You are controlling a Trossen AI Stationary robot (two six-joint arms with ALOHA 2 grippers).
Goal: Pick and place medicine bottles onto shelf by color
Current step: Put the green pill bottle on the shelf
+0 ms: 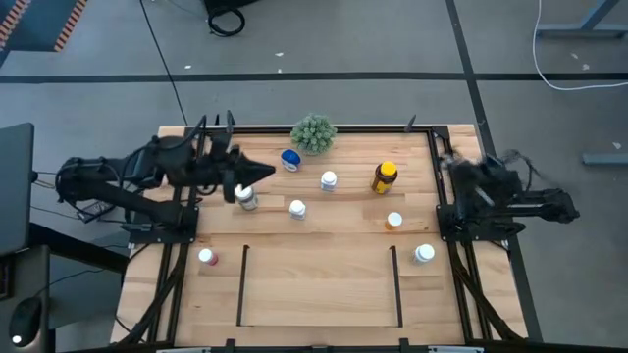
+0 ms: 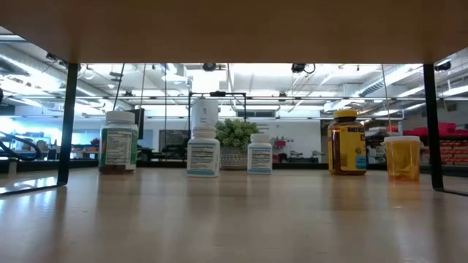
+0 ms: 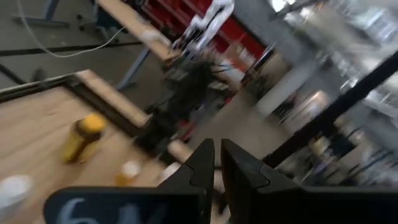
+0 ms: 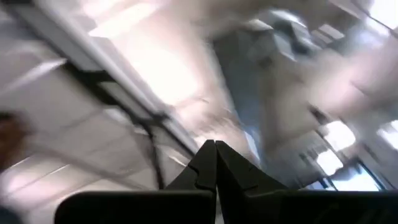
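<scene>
Several small bottles stand on the wood table. There is a blue one (image 1: 290,159), a larger amber one with a yellow cap (image 1: 384,176), an orange one (image 1: 393,221), and white-capped ones (image 1: 328,180) (image 1: 296,208) (image 1: 424,254) (image 1: 206,257). The shelf bay (image 1: 319,294), outlined by black strips, holds no bottles. My left gripper (image 1: 267,173) is shut over the far left of the table, with nothing between its fingers (image 3: 216,163). Another white-capped bottle (image 1: 246,199) sits well below its wrist. My right gripper (image 4: 215,155) is shut at the table's right edge (image 1: 448,162). My left gripper: it does not touch the white-capped bottle (image 1: 246,199) below its wrist. The gripper is high above the table, and its wrist view shows nothing between the fingers.
A green spiky plant ball (image 1: 313,133) sits at the far edge, also seen in the low view (image 2: 235,134). A black frame (image 1: 436,176) runs around the table. In the low view a white bottle shape (image 2: 205,113) shows higher than the standing bottles.
</scene>
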